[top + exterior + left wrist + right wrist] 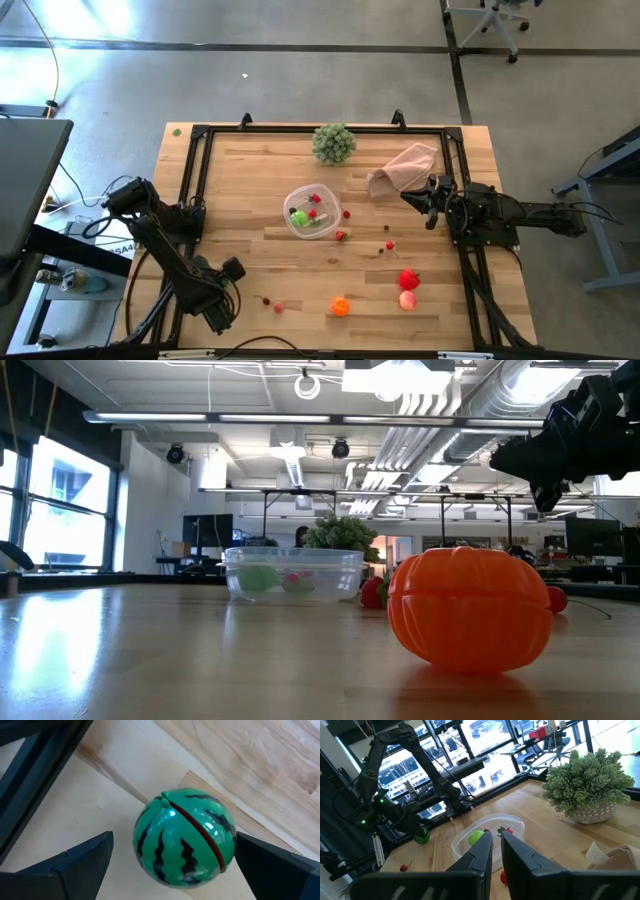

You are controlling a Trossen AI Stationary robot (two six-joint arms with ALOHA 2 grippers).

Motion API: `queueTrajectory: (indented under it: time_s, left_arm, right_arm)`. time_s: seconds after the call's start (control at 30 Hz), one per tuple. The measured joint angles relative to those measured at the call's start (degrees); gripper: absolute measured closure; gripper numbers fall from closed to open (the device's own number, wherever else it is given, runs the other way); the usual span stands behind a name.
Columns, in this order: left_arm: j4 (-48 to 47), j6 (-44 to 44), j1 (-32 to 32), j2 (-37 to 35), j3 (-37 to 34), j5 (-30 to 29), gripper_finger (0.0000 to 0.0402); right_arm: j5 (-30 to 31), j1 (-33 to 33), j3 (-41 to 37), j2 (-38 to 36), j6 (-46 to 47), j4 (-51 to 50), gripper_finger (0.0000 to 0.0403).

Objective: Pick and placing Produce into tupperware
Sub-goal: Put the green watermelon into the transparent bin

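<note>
Between the spread fingers of the left gripper, down at the near left corner of the table, a striped dark green watermelon is sitting on the wood with a finger standing off on either side, neither one touching it. Beyond that pincer, toward the table's middle, the tupperware is lying well apart from it, holding a light green piece and small red pieces. Across the table from the left gripper, the right gripper is hanging with its fingers drawn together on nothing, just beside a pinkish-beige cloth and near a leafy ball. On the near side of it an orange pumpkin, a red piece and a pink piece are resting on bare wood, with tiny berries scattered between them and the container. A black frame is running along the table's edges close behind the left gripper.
</note>
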Motion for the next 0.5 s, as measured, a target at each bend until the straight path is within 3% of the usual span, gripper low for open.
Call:
queueTrajectory:
  time_s: [0.5]
  left_arm:
    - [5.28, 1.74, 2.97, -0.01, -3.78, 1.48, 0.0012]
  right_arm:
    - [0.00, -0.02, 0.00, -0.02, 0.01, 0.00, 0.0373]
